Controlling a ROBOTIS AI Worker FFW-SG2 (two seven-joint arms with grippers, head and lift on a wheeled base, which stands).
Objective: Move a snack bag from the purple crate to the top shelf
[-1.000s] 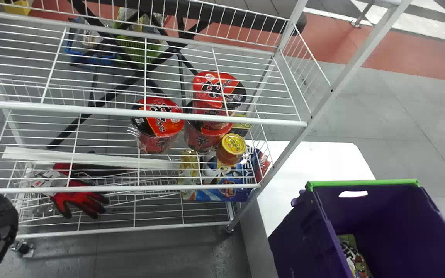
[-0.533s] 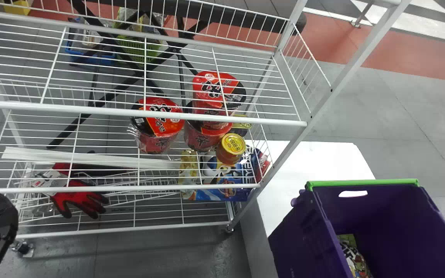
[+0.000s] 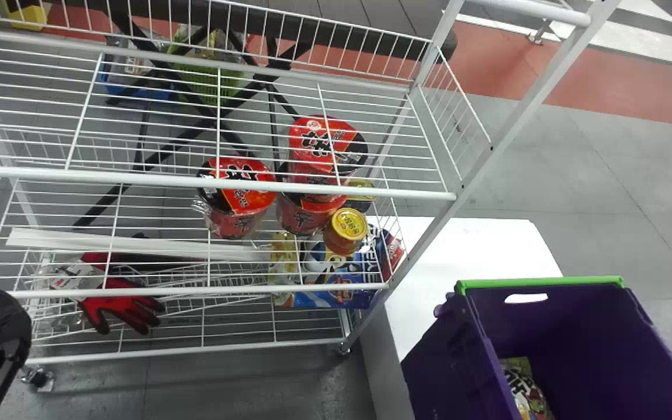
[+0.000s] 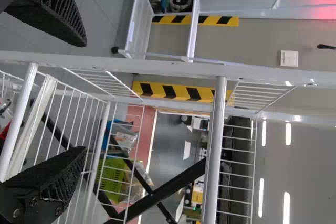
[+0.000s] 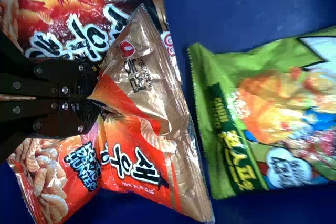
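Note:
Along the left edge of the head view is my left gripper (image 3: 12,326), in front of the wire rack; in the left wrist view the left gripper (image 4: 79,98) has its fingers wide apart, holding nothing. The purple crate (image 3: 444,350) stands at the lower right, with part of a green and white snack bag (image 3: 525,388) inside. In the right wrist view my right gripper (image 5: 94,100) is shut on a pinched part of an orange and gold snack bag (image 5: 142,145), which overlaps other red bags. A green bag (image 5: 226,124) lies beside it. The rack's upper shelf (image 3: 312,189) spans the head view.
Red noodle cups (image 3: 237,198) and a yellow-lidded jar (image 3: 346,230) stand on the tier below the upper shelf. Red gloves (image 3: 120,303) lie lower left. A white table (image 3: 470,245) stands between rack and crate; a slanting rack post (image 3: 487,157) rises near it.
The head view has shifted slightly, with the rack's upper shelf lower and the crate a little farther left and down. The left gripper shows slightly farther right.

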